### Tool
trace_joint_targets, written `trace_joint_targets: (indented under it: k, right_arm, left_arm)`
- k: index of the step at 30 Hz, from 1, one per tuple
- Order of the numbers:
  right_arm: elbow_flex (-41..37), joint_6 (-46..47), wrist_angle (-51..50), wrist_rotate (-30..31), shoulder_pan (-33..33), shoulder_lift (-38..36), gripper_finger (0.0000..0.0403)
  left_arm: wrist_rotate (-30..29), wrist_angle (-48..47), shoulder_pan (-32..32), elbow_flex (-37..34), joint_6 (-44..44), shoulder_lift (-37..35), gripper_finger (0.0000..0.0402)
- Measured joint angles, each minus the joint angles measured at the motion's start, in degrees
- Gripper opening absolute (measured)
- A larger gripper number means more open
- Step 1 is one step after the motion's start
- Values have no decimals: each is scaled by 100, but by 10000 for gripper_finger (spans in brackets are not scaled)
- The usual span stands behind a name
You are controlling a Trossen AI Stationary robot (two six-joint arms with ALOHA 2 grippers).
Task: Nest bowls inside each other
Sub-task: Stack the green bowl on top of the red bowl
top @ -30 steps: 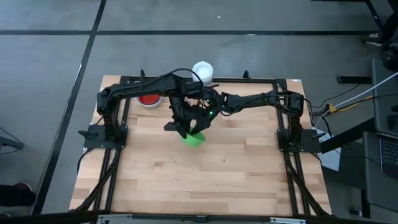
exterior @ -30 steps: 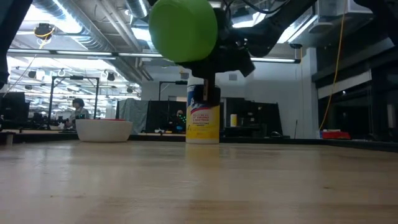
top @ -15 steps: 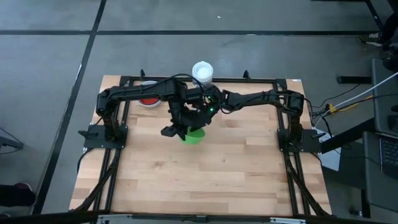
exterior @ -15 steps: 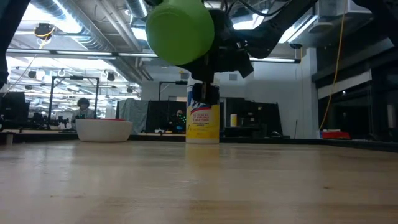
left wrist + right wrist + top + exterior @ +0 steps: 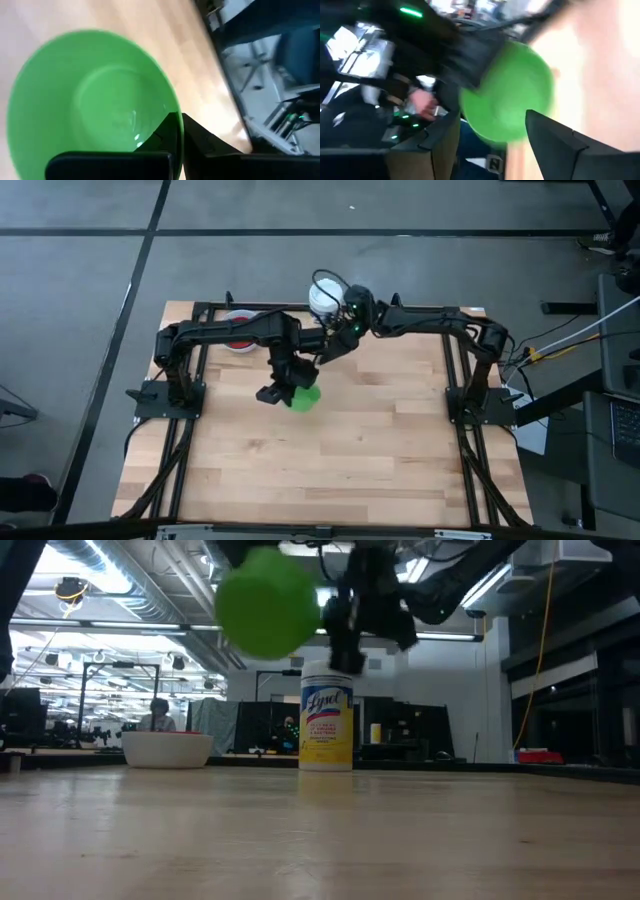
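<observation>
The left hand point(image 5: 285, 392) is clamped on the rim of the green bowl point(image 5: 304, 396), holding it in the air above the middle of the tabletop point(image 5: 330, 460). The right hand point(image 5: 330, 348) hangs just beside it with fingers spread, holding nothing. The bowl looks light, stiff and smooth plastic, likely slippery, so a pinch across the rim wall suits it best. A white bowl point(image 5: 167, 748) with red showing inside sits at the far left, near a canister point(image 5: 326, 729).

One green bowl point(image 5: 303, 396), one stacked bowl pile point(image 5: 167, 747), one white container point(image 5: 326, 729).
</observation>
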Motion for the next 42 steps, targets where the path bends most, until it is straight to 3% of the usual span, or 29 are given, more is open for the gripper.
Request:
trace_joint_targets:
  k: [3,6,9,12,16,19,21,26,31,34,42]
  right_arm:
    - [-132,-1041,-1464,190,-212,-9,216]
    - [-281,-2303,-3088,610,-353,-18,201]
    - [-553,-3119,-4025,920,-373,-17,189]
    - [-895,-3400,-4363,1109,-275,-28,181]
    - [-1136,-3402,-4342,1109,-28,-31,173]
    - [-1145,-3378,-4272,1103,186,-31,170]
    - [-1148,-3341,-4204,1088,301,-64,170]
    - [-1148,-2974,-3831,1144,410,-259,181]
    - [-1148,-2542,-3518,1308,400,-599,192]
    - [-1145,-2394,-3456,1401,397,-819,195]
    - [-1145,-1844,-3144,1431,388,-1091,193]
  left_arm:
    - [-488,158,90,-4,-134,-56,2]
    - [-614,493,351,-4,-404,-250,2]
    - [-1104,825,723,-2,-690,-548,2]
    - [-2058,1333,1244,-2,-1032,-891,2]
    - [-2699,1813,2105,-29,-1545,-1441,2]
    - [-3640,1946,2560,-293,-1590,-1865,2]
    - [-3988,2162,2858,-672,-1633,-2164,2]
    - [-4068,2728,3390,-2195,-2030,-2893,2]
    - [-4059,4221,3372,-4206,-3013,-3642,2]
    - [-4153,4580,3242,-5140,-3636,-3902,2]
    - [-4394,4980,2992,-6188,-4197,-4150,2]
